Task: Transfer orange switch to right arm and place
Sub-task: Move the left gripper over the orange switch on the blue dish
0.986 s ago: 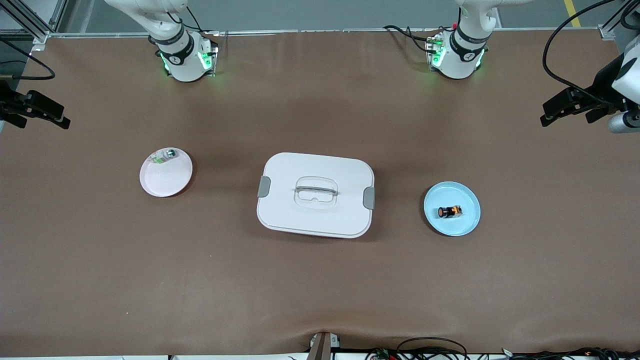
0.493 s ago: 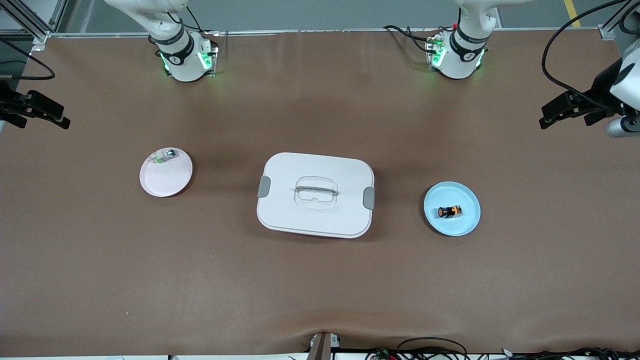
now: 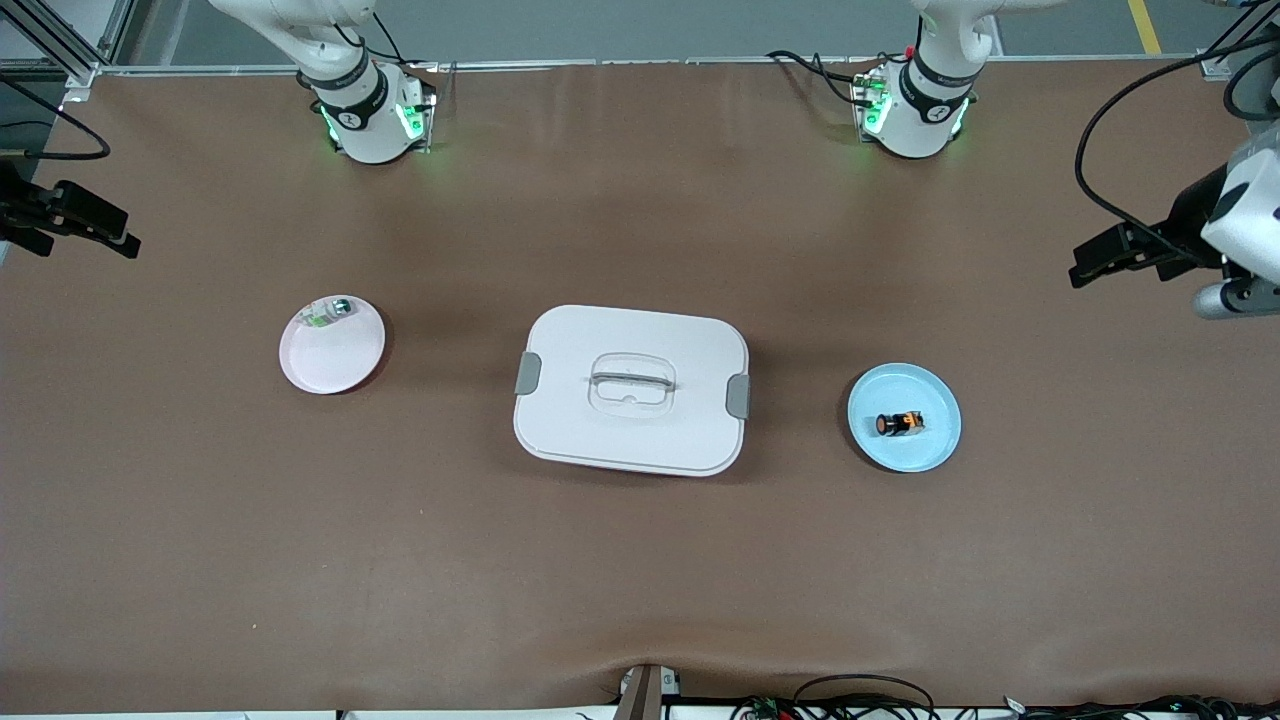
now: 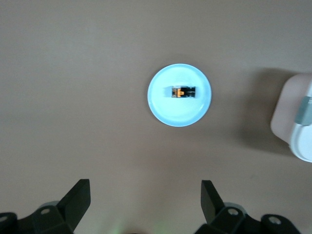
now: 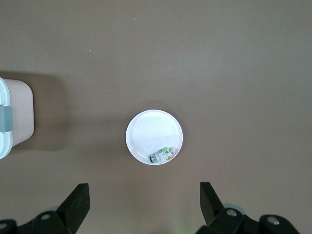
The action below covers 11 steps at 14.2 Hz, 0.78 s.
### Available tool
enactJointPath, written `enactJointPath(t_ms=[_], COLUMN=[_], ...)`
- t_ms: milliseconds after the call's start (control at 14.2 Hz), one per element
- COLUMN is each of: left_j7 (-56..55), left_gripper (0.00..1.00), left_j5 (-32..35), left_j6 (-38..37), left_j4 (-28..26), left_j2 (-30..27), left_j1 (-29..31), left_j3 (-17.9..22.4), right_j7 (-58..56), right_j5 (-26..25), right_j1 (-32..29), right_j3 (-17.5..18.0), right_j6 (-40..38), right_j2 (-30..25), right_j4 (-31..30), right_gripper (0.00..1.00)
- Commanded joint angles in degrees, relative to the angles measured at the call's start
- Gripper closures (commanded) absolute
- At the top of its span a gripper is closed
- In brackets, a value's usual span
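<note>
The orange switch (image 3: 899, 424) lies on its side on a light blue plate (image 3: 925, 452) toward the left arm's end of the table. In the left wrist view the switch (image 4: 183, 92) rests on the plate (image 4: 165, 109). My left gripper (image 3: 1090, 262) is open and empty, up in the air over bare table beside the blue plate; it also shows in the left wrist view (image 4: 145, 187). My right gripper (image 3: 120, 232) is open and empty, waiting over the table edge at the right arm's end; it also shows in the right wrist view (image 5: 144, 190).
A white lidded box (image 3: 632, 330) with grey latches stands mid-table between the plates. A pale pink plate (image 3: 335, 365) toward the right arm's end holds a clear-and-green part (image 3: 328, 313), also seen in the right wrist view (image 5: 162, 156). Cables hang beside the left gripper.
My left gripper has moved a little toward the blue plate. The right arm, the switch and the plates have not moved.
</note>
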Motion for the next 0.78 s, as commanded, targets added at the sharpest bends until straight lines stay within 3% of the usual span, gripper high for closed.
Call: enactJointPath(t_ms=[0,141,564,705], left_j7=[1.6,7.8,8.0,7.9], left_gripper=[0.00,0.00,0.00,0.00], left_j5=[2.0,0.5,-4.4,-4.4], left_j6=[-0.3,-0.5,-0.2,-0.2], left_j4=[1.8,1.8,2.0,5.5], left_j2=[3.6,4.4,6.0,9.3], left_j1=[0.1,-0.1,0.5,0.7], left_j3=[-0.3,-0.2,0.3,0.8], right_j7=[0.4,0.3,0.3,0.3], right_j5=[-0.2,-0.2,-0.2,-0.2], right_j1=[-1.1,-1.1,-1.1,-1.1], right_j3=[0.9,0.9,0.9,0.9], right_j6=[-0.1,-0.1,-0.1,-0.2], right_j2=[-0.5,-0.5,-0.5,-0.5], right_j4=[0.2,0.2,0.2,0.2], right_gripper=[0.00,0.00,0.00,0.00])
